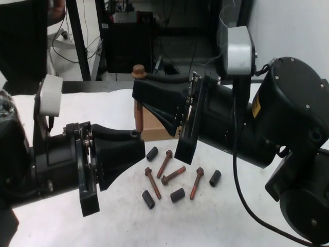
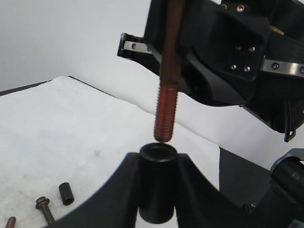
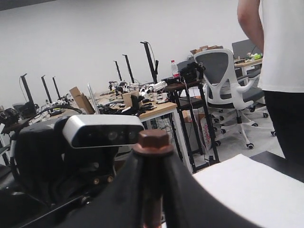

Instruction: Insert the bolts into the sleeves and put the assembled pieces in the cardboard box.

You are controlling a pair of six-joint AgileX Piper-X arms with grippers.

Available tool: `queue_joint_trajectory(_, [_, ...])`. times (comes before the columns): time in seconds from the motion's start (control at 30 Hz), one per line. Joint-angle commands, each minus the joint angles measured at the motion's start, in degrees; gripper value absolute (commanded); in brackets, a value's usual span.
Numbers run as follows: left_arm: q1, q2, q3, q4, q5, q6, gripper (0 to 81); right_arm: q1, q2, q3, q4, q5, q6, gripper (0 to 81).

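The bolt (image 2: 164, 114) hangs upright, its threaded tip just above the mouth of the sleeve (image 2: 157, 183), not yet in. The right gripper (image 1: 140, 95) is clamped on the bolt's shank below the head. The left gripper (image 1: 131, 144) pinches the sleeve upright. Nearer, four loose bolts (image 1: 152, 182) and four loose sleeves (image 1: 177, 195) lie scattered on the white bench (image 1: 216, 221). The cardboard box (image 1: 154, 126) sits just beyond them.
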Motion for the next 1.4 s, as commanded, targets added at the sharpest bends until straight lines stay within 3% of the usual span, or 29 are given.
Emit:
queue_joint_trajectory(0.0, [-0.19,-0.1,-0.14,0.33,0.76,-0.25,0.3,0.1,-0.02,-0.43,-0.5,0.08,-0.28,0.8])
queue_joint_trajectory(0.53, [-0.19,-0.1,-0.14,0.71,0.92,-0.1,0.3,2.09,1.68,-0.43,-0.32,-0.37,-0.06,0.8])
queue_joint_trajectory(1.37, [-0.19,-0.1,-0.14,-1.05,0.45,-0.26,0.3,-0.16,3.37,-0.48,-1.73,-3.28,0.09,0.8])
